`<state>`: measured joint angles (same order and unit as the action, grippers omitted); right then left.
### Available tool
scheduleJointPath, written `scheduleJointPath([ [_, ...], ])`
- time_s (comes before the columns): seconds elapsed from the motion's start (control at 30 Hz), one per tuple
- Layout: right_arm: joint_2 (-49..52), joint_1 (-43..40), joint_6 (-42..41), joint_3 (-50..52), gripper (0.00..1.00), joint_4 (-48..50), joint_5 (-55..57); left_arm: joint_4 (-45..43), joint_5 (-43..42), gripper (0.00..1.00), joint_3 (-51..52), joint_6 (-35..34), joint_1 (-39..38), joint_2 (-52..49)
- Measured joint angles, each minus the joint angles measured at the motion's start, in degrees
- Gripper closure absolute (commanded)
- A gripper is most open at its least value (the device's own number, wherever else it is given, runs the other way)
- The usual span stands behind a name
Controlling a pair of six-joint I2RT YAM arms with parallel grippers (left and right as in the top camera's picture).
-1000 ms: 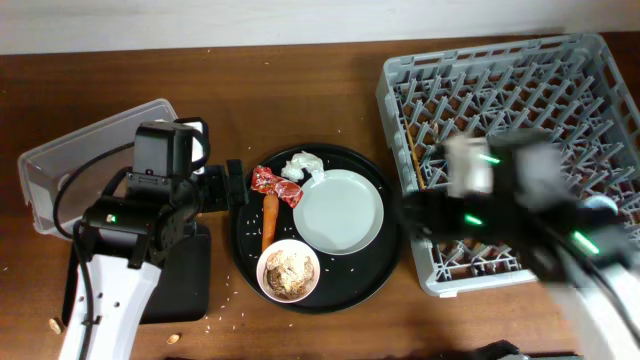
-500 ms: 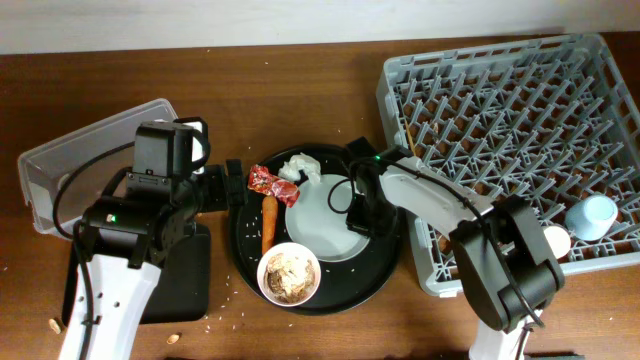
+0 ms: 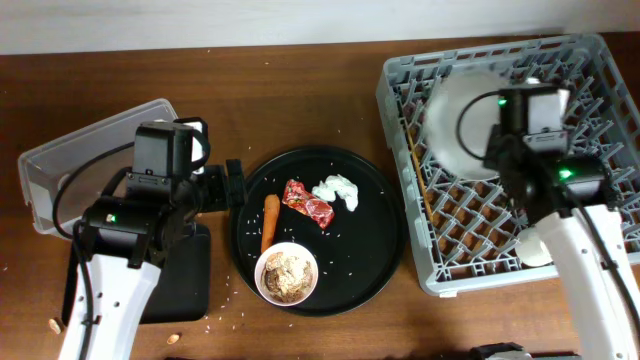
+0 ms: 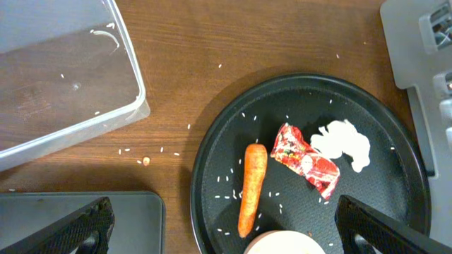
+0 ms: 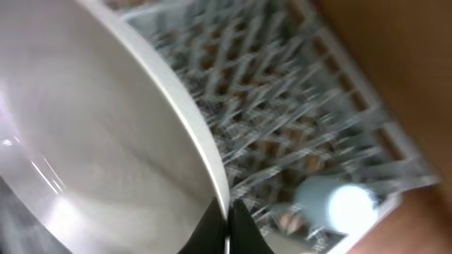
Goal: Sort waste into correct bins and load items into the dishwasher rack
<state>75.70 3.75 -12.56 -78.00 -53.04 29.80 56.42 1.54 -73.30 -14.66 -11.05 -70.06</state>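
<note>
My right gripper point(image 5: 226, 227) is shut on the rim of the pale round plate point(image 5: 92, 141). It holds the plate point(image 3: 458, 125) tilted over the left rear of the grey dishwasher rack point(image 3: 590, 90). A blue cup point(image 5: 339, 204) lies in the rack. The carrot point(image 4: 251, 187), the red wrapper point(image 4: 305, 159) and the white tissue point(image 4: 342, 141) lie on the round black tray point(image 4: 205, 155). A white bowl point(image 3: 288, 273) of brown scraps stands at that tray's front. My left gripper point(image 3: 233, 184) hangs open at the tray's left edge, holding nothing.
The clear tub point(image 3: 60, 170) sits at the far left, with the shallow black tray point(image 3: 185, 280) in front of it under my left arm. Wooden chopsticks point(image 3: 415, 170) lie along the rack's left side. A white cup point(image 3: 535, 250) shows near the rack's front. Rice grains dot the tray and table.
My right gripper shut on the plate, lifted it off the round tray and carried it over the rack. The wrapper and tissue shifted right on the tray. The left arm stayed still.
</note>
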Motion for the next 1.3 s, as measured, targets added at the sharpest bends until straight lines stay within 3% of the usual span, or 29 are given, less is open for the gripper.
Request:
scheduleJointPath([
  [0.13,8.4,-4.8,17.1,-0.2,0.96,11.1,5.9,0.0,0.0,0.01,0.0,0.0,0.0,0.1],
  [0.2,14.4,-4.6,20.1,-0.2,0.96,11.3,8.4,0.0,0.0,0.01,0.0,0.0,0.0,0.1],
  [0.23,16.7,-3.7,20.7,-0.2,0.91,11.6,11.2,0.0,0.0,0.01,0.0,0.0,0.0,0.1],
  [0.27,18.4,-2.3,21.1,-0.2,0.50,11.6,13.3,0.0,0.0,0.01,0.0,0.0,0.0,0.1],
  [0.37,18.8,3.7,21.8,-0.2,0.08,11.7,15.3,0.0,0.0,0.01,0.0,0.0,0.0,0.1],
  [0.4,16.9,6.3,20.0,-0.2,0.06,11.2,15.3,0.0,0.0,0.01,0.0,0.0,0.0,0.1],
  [0.43,13.9,7.8,16.6,-0.7,0.20,6.9,12.6,0.0,0.0,0.01,0.0,0.0,0.0,0.1],
  [0.47,8.1,9.2,12.3,-1.9,0.25,2.3,4.2,0.0,0.0,0.01,0.0,0.0,0.0,0.1],
  [0.57,-2.2,10.3,5.0,-5.1,0.25,-4.4,-29.9,0.0,0.0,0.01,0.0,0.0,0.0,0.1],
  [0.67,3.0,13.0,2.3,-4.6,0.19,-10.2,-41.5,0.0,0.0,0.01,0.0,0.0,0.0,0.1],
  [0.77,1.2,13.2,2.1,-4.4,0.20,-8.9,-43.7,0.0,0.0,0.01,0.0,0.0,0.0,0.1],
  [0.83,1.0,13.8,2.7,-4.4,0.05,-12.1,-44.6,0.0,0.0,0.01,0.0,0.0,0.0,0.1],
  [0.9,-0.1,13.9,3.7,-4.5,0.01,-11.2,-44.9,0.0,-3.6,0.01,0.0,-0.2,0.0,0.1],
  [0.97,-8.2,13.6,4.1,-5.6,0.01,-10.1,-43.8,-0.1,-9.7,0.04,0.0,-0.2,0.0,0.1],
  [1.07,-24.3,13.6,4.2,-8.2,0.01,-9.4,-41.0,-1.4,-10.5,0.04,0.2,2.9,-3.4,-0.4],
  [1.13,-28.3,13.6,4.2,-8.3,0.01,-10.5,-40.4,-6.3,-7.1,0.06,1.4,4.6,-10.7,-5.0],
  [1.23,-28.3,13.6,4.2,-8.2,0.01,-10.9,-40.0,-18.0,-3.8,0.09,2.8,13.2,-20.6,-19.5],
  [1.3,-28.0,13.6,4.2,-8.1,0.01,-11.0,-39.8,-27.4,-3.6,0.18,2.7,16.7,-25.2,-29.9],
])
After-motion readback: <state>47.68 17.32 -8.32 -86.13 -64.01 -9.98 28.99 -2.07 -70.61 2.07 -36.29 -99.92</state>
